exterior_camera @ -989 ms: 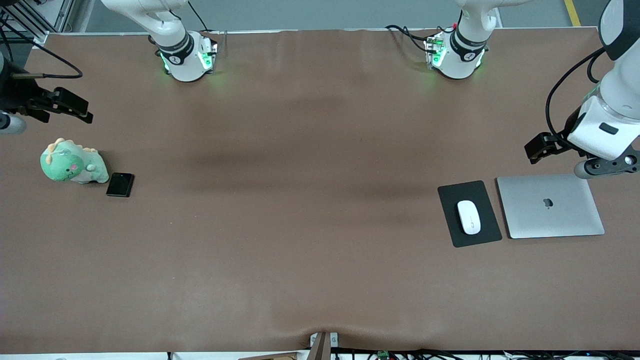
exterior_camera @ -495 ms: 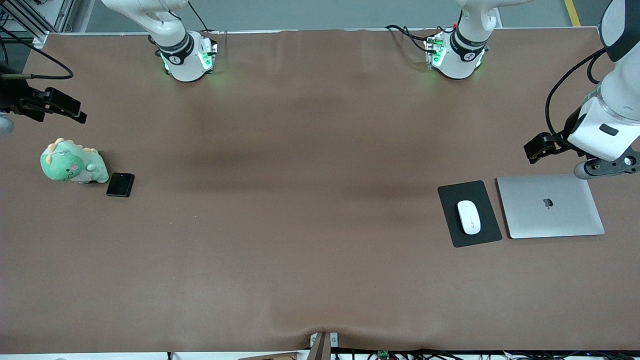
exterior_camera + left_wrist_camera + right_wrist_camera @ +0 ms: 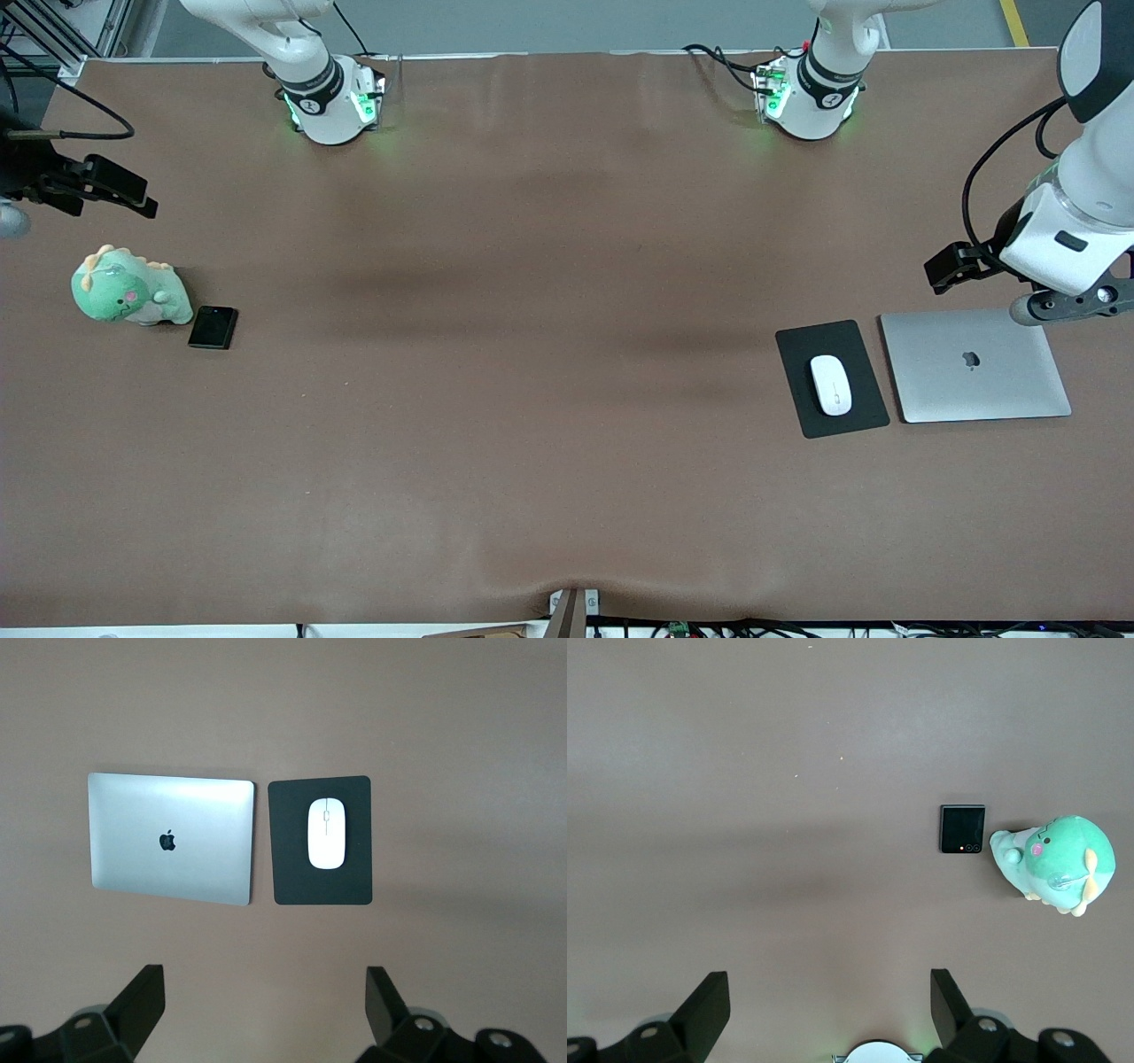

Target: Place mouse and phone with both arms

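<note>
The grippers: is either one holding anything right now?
No. The left gripper and right gripper are open and empty; the mouse and phone lie untouched.

Mouse [image 3: 831, 385] is seated on black mouse pad [image 3: 852, 416] beside closed silver laptop [image 3: 974, 365], left arm's end. Phone [image 3: 213, 327] is laid beside green plush dinosaur [image 3: 128, 290], right arm's end.
</note>
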Motion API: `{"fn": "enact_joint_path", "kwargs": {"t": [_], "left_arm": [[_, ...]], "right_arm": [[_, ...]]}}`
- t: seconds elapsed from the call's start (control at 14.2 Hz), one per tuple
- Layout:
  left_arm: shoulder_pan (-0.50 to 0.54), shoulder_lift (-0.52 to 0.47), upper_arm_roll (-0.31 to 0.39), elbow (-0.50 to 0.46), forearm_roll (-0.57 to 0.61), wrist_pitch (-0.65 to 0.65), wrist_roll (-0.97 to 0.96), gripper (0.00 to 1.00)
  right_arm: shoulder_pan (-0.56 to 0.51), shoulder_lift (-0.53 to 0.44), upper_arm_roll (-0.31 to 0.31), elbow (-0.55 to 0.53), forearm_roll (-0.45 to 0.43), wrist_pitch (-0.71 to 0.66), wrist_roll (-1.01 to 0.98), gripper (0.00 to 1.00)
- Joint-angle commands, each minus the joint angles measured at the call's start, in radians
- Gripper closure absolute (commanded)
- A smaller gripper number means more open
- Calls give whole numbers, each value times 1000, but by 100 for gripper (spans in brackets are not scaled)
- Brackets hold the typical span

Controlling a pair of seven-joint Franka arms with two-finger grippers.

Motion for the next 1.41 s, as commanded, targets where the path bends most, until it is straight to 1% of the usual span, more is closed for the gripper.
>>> {"fn": "enact_joint_path", "kwargs": {"t": [0.0,0.85,1.06,1.27,1.34], "left_arm": [[3,-16,-3,7,-12,-9,12,0],[3,-16,-10,10,-14,-9,21,0],[3,-16,-12,30,-15,-9,21,0],[6,-40,-7,29,-49,-10,24,0],[3,-62,3,21,-87,-12,26,0]], "right_arm": [[-3,-4,5,7,12,-4,11,0],[-4,-4,5,10,12,-4,11,0],[-6,-4,3,10,12,-4,11,0],[-6,-4,3,10,12,-4,11,0],[-6,-4,3,10,12,-4,11,0]]}}
